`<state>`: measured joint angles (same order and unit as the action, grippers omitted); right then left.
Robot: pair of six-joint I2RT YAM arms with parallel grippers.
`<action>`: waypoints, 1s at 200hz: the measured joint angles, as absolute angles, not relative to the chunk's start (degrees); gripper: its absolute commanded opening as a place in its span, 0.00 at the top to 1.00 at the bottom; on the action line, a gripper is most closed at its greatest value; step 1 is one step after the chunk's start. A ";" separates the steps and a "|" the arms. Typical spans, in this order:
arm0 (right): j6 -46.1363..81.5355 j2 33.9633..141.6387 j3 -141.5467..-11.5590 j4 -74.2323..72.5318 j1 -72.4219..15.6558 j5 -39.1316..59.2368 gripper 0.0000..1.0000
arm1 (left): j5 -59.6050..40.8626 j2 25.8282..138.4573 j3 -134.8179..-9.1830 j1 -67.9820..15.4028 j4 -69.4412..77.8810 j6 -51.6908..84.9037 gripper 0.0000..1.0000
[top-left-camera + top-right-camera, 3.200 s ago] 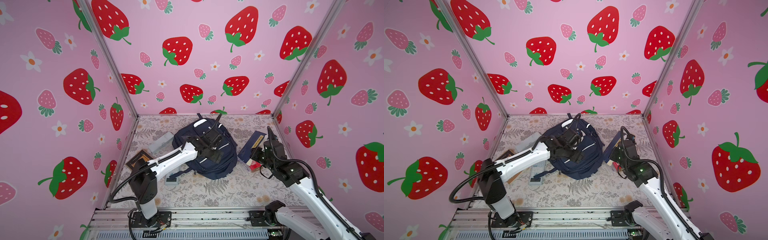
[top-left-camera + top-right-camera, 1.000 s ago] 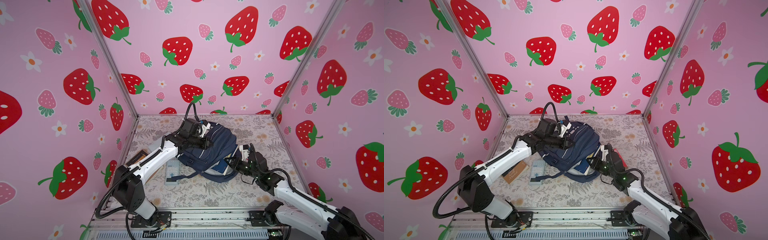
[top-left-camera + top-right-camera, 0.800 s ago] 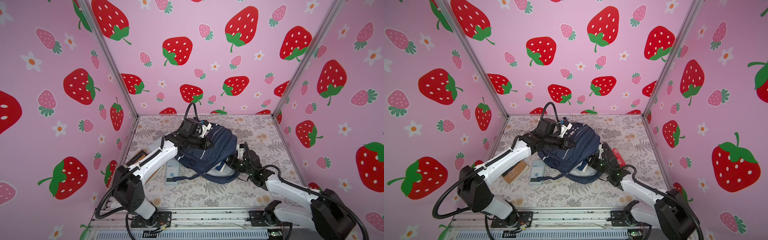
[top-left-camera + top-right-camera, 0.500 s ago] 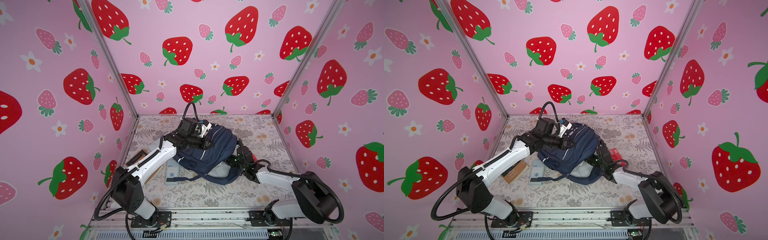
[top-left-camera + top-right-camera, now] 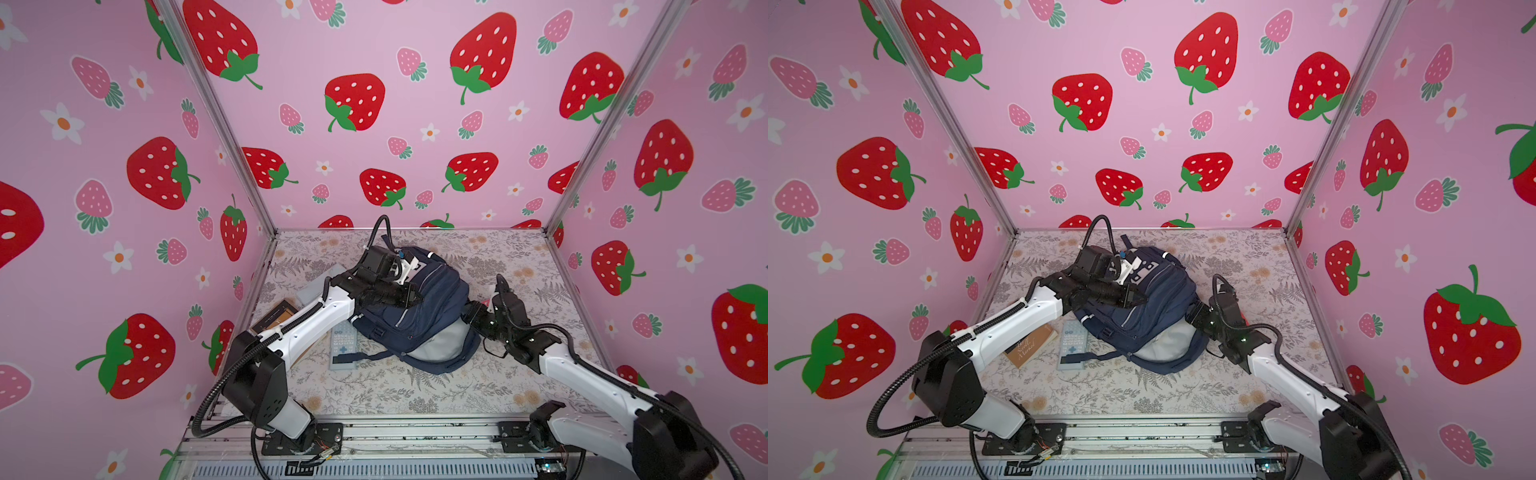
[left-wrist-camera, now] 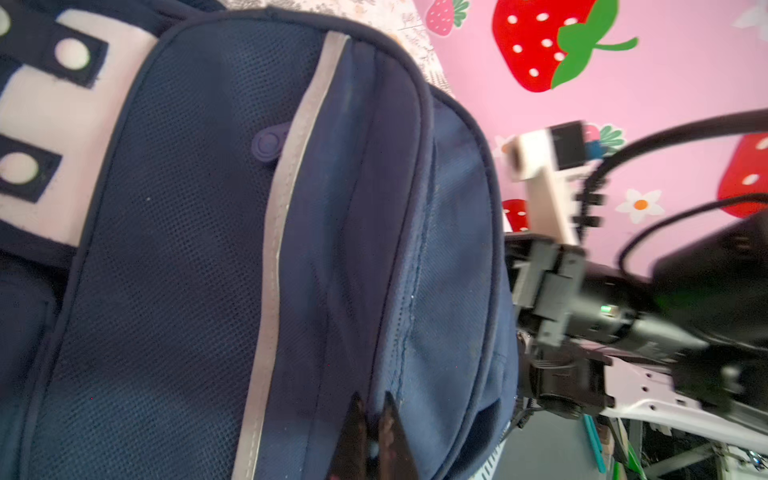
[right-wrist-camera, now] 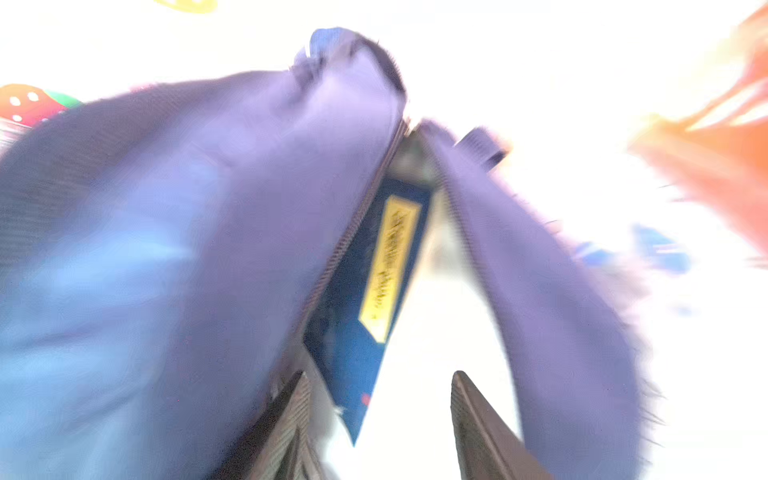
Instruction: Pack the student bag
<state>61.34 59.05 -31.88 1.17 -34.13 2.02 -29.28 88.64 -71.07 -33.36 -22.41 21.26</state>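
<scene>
Loading books: blue book is inside the mouth of the student bag, lying mid table, top end toward the back wall, long axis back-to-front, mouth facing right. Your right gripper is parted, holding nothing; left gripper pinches bag fabric. Next, I'd withdraw right cleanly.

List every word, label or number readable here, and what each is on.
No text reads clearly enough to quote.
Brown book: cursive cover title, too small to read.
Blue book inside the student bag: yellow label, script blurred.
Grey keypad device: key markings too small.
</scene>
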 measured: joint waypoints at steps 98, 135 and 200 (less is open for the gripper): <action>51.62 47.53 -40.51 18.24 -34.17 -0.95 0.48 | -20.78 80.82 -65.54 -35.05 -23.42 24.77 0.43; 48.23 50.94 -42.28 15.09 -37.06 1.58 0.48 | -1.28 67.88 -64.34 -32.42 -31.46 29.50 0.27; 45.65 59.33 -42.30 7.49 -44.86 6.11 0.47 | 7.40 54.72 -46.33 0.40 -43.22 38.52 0.23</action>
